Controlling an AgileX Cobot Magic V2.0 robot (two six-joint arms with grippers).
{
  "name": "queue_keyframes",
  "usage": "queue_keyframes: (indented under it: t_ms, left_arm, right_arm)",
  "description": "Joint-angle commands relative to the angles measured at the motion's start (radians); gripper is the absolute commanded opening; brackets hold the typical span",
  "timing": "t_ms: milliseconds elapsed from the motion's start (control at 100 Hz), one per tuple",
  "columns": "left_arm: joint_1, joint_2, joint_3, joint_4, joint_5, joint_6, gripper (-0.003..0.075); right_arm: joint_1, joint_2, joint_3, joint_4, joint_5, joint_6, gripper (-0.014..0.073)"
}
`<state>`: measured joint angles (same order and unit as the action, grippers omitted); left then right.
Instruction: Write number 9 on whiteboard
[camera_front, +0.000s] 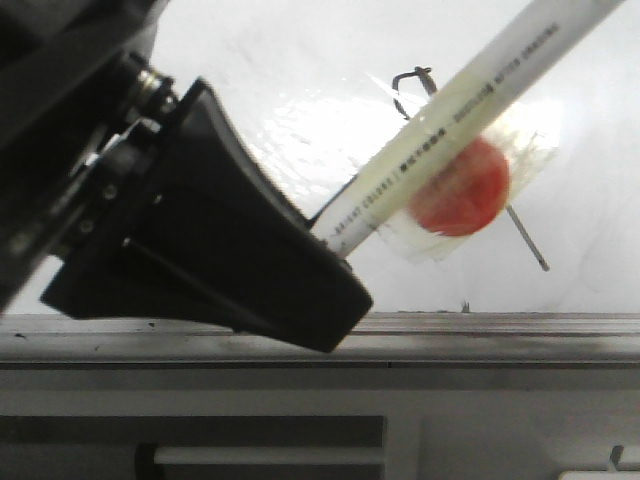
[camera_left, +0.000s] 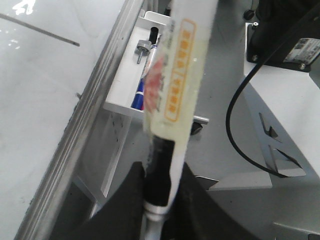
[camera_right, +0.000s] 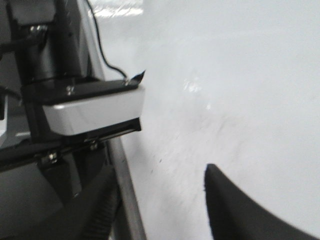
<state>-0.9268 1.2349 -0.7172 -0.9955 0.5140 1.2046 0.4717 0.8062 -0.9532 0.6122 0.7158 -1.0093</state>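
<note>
The whiteboard (camera_front: 250, 60) is glossy white with glare. The number 9 (camera_front: 527, 238) is on it as a thin black stroke, the middle of its stem hidden behind the marker. The tail of the number 9 also shows in the left wrist view (camera_left: 40, 30). My left gripper (camera_front: 325, 255) is shut on a white marker (camera_front: 480, 85) that slants up to the right, its far end out of frame. A blurred red patch (camera_front: 460, 190) sits on the marker. In the left wrist view the fingers (camera_left: 125, 200) clamp the marker (camera_left: 175, 75). My right gripper (camera_right: 160, 200) is open and empty beside the board (camera_right: 240, 100).
A grey metal rail (camera_front: 400, 335) runs along the board's edge. A white tray (camera_left: 120, 95) below it holds a blue marker (camera_left: 138, 95) and other pens. A black cable (camera_left: 235, 125) and grey equipment lie to one side. Part of an arm (camera_right: 90, 110) is close to my right gripper.
</note>
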Motion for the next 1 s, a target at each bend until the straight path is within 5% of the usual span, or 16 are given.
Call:
queue_keyframes:
  t_ms: [0, 70, 230, 470, 750, 990]
  left_arm:
    - [0.000, -0.037, -0.009, -0.056, -0.072, -0.042, -0.0020]
    - [0.000, -0.041, 0.001, -0.075, -0.128, -0.101, -0.0020]
    - [-0.005, -0.041, 0.017, -0.140, -0.378, -0.261, -0.0021]
    - [-0.071, -0.035, 0.017, -0.262, -0.781, -0.263, -0.0021]
    - [-0.083, 0.059, 0.017, -0.317, -0.961, -0.269, -0.0020]
    - [-0.083, 0.106, 0.017, -0.346, -0.971, -0.302, -0.0020]
  right_arm:
    - [-0.002, -0.051, -0.035, 0.014, -0.131, -0.010, 0.0101]
    - [-0.002, -0.076, -0.035, 0.012, -0.148, -0.007, -0.0067]
    - [-0.002, -0.095, -0.035, 0.012, -0.145, -0.006, -0.0061]
    - [-0.002, -0.095, -0.033, 0.012, -0.145, 0.000, -0.0061]
    - [-0.002, -0.095, -0.031, 0.012, -0.145, 0.025, -0.0061]
    - [-0.002, -0.095, -0.031, 0.012, -0.145, 0.041, -0.0061]
